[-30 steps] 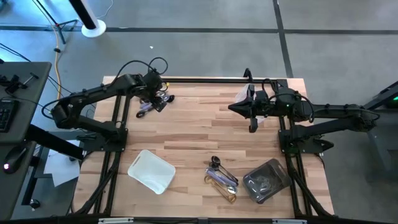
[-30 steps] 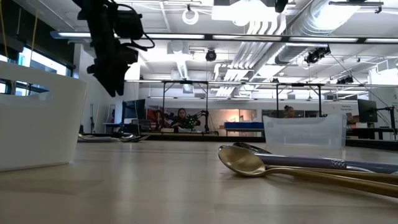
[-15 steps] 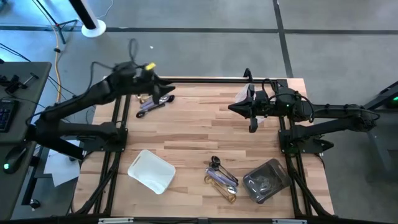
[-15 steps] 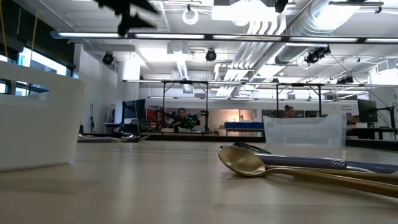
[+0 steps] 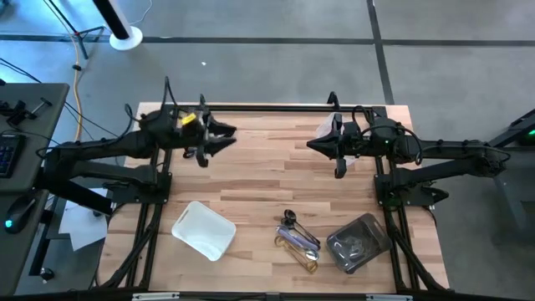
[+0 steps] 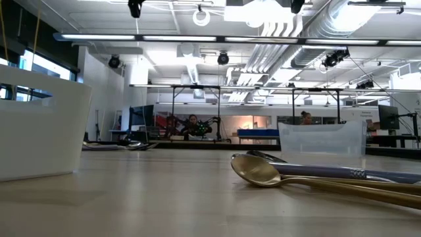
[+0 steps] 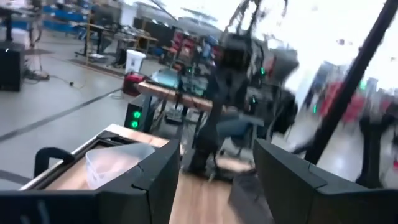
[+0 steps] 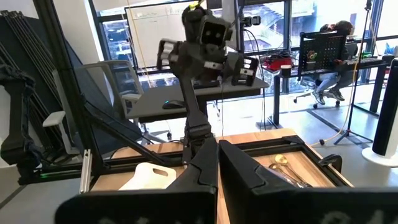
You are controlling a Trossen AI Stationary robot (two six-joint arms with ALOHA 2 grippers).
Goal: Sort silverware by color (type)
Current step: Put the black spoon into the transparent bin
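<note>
Gold, silver and dark silverware (image 5: pixel 298 239) lies in a heap on the table near its near edge; the low view shows a gold spoon (image 6: pixel 258 170) with a silver one (image 6: pixel 271 157) behind it. A second small heap (image 8: pixel 287 170) lies at the far left corner, under my left arm in the high view. My left gripper (image 5: pixel 231 131) hangs open and empty above that corner, pointing level toward the table's right; its wrist view (image 7: pixel 217 152) shows a wide gap. My right gripper (image 5: pixel 311 145) is shut and waits high over the far right part, with its fingers together (image 8: pixel 216 149).
A white tray (image 5: pixel 203 229) stands near the near left edge. A clear tray (image 5: pixel 359 242) with some silver pieces inside stands at the near right. Bare wood lies across the table's middle. People sit at desks in the room beyond.
My left gripper has risen from just above the far left heap, where it pointed down, and has tipped up until it points level toward the table's right. It has climbed out of the low view. The silverware heaps and my right arm have stayed put.
</note>
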